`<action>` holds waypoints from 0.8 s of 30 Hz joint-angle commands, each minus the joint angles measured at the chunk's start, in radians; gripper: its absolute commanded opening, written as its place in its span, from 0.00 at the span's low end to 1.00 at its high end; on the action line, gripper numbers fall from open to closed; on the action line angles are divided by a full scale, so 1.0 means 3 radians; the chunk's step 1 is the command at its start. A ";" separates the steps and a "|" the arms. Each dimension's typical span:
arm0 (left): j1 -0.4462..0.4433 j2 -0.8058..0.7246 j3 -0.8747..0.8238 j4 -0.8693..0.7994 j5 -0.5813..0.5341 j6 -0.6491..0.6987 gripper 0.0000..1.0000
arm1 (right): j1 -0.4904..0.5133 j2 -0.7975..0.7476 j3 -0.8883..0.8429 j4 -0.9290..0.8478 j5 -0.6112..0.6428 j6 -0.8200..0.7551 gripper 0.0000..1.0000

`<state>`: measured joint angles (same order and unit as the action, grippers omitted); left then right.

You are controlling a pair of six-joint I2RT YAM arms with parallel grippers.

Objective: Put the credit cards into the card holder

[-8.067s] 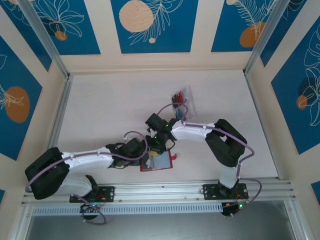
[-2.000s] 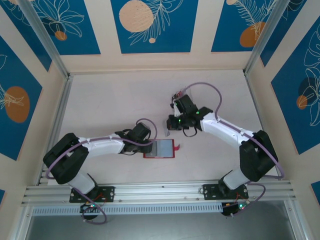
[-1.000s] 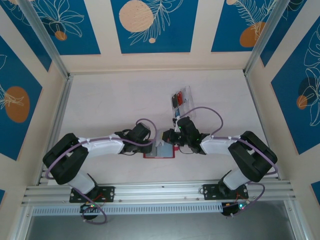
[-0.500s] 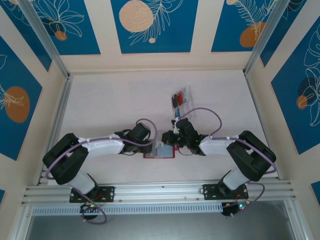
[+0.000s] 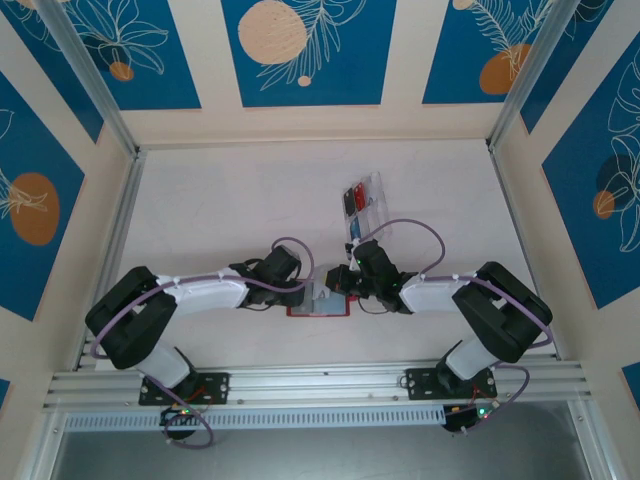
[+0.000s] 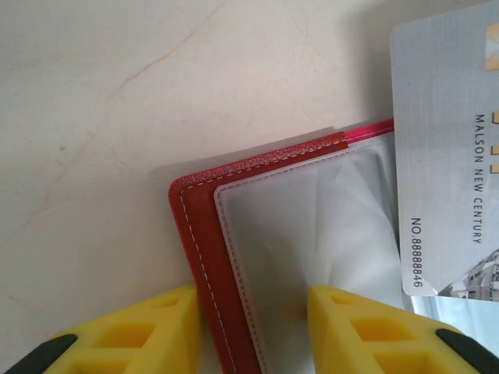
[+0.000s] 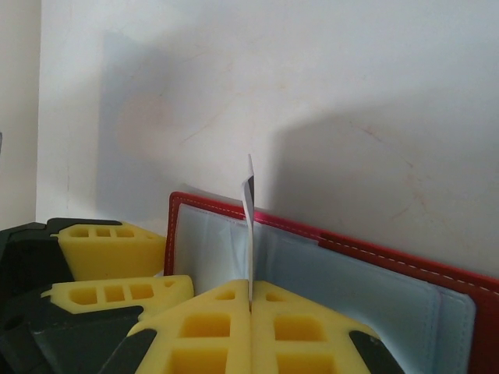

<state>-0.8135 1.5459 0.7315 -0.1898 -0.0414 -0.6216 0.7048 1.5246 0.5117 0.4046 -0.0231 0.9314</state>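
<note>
**A:** Where is the card holder point(image 5: 318, 303) lying?

**B:** We are seeing it lying open and flat on the desk point(image 5: 220, 200) between the two arms. Its long axis is running left to right in the overhead view.

**A:** And what are the end effectors doing?

**B:** The right end effector point(image 7: 250, 308) is pinching a pale credit card point(image 7: 249, 226), with its fingers closed on the card's lower edge. The card is tilted, its face showing from above. The left end effector point(image 6: 249, 335) is standing part open, straddling the holder's left edge. One finger is over the desk and the other over the clear sleeve point(image 6: 312, 234). We cannot tell whether it is pressing down.

**A:** Which relation are we watching?

**B:** The sleeve is lying just beyond the card's edge, towards the left arm. The right arm is nearer, so we are judging that the card needs tilting flatter and sliding that way. More cards are waiting in the clear tray point(image 5: 362, 200), well apart.
</note>
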 commanded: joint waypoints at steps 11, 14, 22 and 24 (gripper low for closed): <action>0.0019 -0.0030 -0.0048 -0.0174 0.0082 -0.0041 0.39 | 0.0048 0.0156 -0.0058 0.0197 -0.0010 0.0024 0.00; 0.0022 -0.0017 -0.0050 -0.0160 0.0087 -0.0043 0.39 | 0.0067 0.0144 -0.0082 0.0195 -0.0005 0.0041 0.00; 0.0020 -0.0013 -0.0052 -0.0155 0.0081 -0.0042 0.39 | 0.0145 0.0144 -0.0206 0.0207 0.0023 0.0119 0.00; 0.0018 -0.0010 -0.0055 -0.0155 0.0082 -0.0040 0.39 | 0.0156 0.0135 -0.0243 0.0209 0.0026 0.0137 0.00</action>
<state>-0.8135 1.5459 0.7315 -0.1905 -0.0410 -0.6220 0.7399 1.5620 0.4698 0.4904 -0.0265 0.9619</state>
